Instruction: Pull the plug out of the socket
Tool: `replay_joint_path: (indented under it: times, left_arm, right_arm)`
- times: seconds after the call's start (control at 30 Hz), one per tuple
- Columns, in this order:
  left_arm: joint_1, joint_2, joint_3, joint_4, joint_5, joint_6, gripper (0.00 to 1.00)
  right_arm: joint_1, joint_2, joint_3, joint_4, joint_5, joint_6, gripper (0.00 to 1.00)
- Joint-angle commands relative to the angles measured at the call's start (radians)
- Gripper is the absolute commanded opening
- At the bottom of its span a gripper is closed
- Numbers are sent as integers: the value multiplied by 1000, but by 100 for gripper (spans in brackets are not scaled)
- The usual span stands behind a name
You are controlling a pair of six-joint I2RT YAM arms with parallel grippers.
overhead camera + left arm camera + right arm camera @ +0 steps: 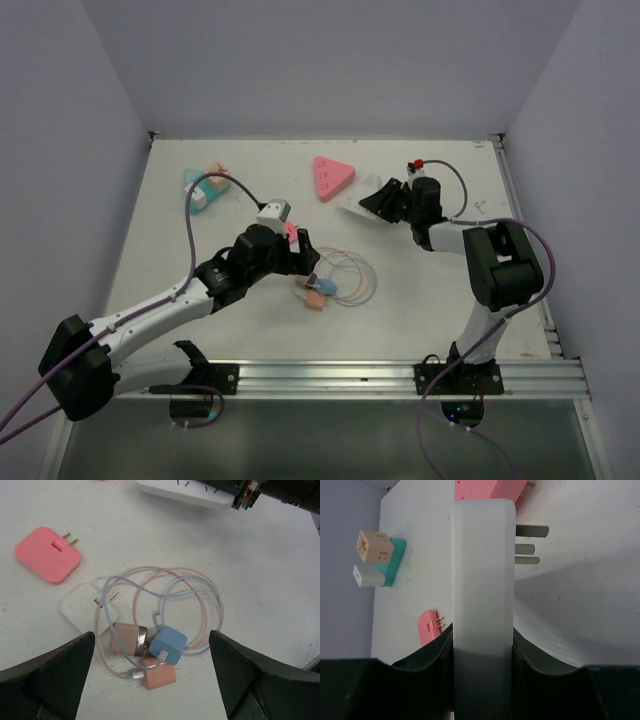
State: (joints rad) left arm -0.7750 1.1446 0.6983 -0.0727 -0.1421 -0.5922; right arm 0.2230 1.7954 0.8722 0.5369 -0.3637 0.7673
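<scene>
White socket (482, 570) inside right hand (482, 650)

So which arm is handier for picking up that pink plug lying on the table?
Left. The left gripper hovers open near the pink plug; the right gripper is shut on the white socket block.

A: Where does the top view sit?
B: High over the near edge, tilted down across the whole table (420, 300) to the back wall (330, 60); it is the far one.
A: And the wrists?
B: Left looks almost straight down, close above the blue charger (168, 645). Right skims low along the socket strip (482, 580), very near, facing the far left corner.
A: Shared ground?
B: All three catch that strip and the pink plug (47, 555).
</scene>
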Motion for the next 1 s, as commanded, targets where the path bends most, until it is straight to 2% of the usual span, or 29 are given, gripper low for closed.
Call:
replay_joint_path:
  times: [0.0, 0.2, 0.27, 0.33, 0.37, 0.43, 0.53, 0.63, 0.73, 0.97]
  left_arm:
    - [42, -115, 23, -116, -74, 14, 100]
    - [143, -213, -39, -171, -63, 43, 100]
    - [169, -229, -63, -188, -57, 43, 100]
    - [178, -250, -69, -200, -51, 35, 100]
    - [181, -256, -69, -209, -50, 32, 100]
    - [181, -281, -68, -217, -47, 31, 100]
    - [183, -310, -65, -220, -54, 34, 100]
    - [183, -316, -51, -230, -56, 35, 100]
    - [183, -319, -48, -239, -59, 37, 100]
    - [183, -333, -57, -249, -62, 38, 100]
  right_arm:
    - [-2, 80, 95, 155, -90, 79, 0]
    - [-16, 226, 140, 274, -136, 194, 0]
    - [-25, 265, 146, 284, -155, 224, 7]
    - [-34, 277, 145, 278, -155, 227, 17]
    - [-39, 280, 143, 272, -155, 224, 29]
    - [-50, 279, 128, 259, -152, 213, 42]
    - [-60, 269, 106, 244, -149, 196, 56]
    - [-66, 259, 114, 181, -149, 156, 66]
    - [-73, 240, 125, 103, -139, 107, 72]
    - [-83, 162, 180, -224, -37, -94, 76]
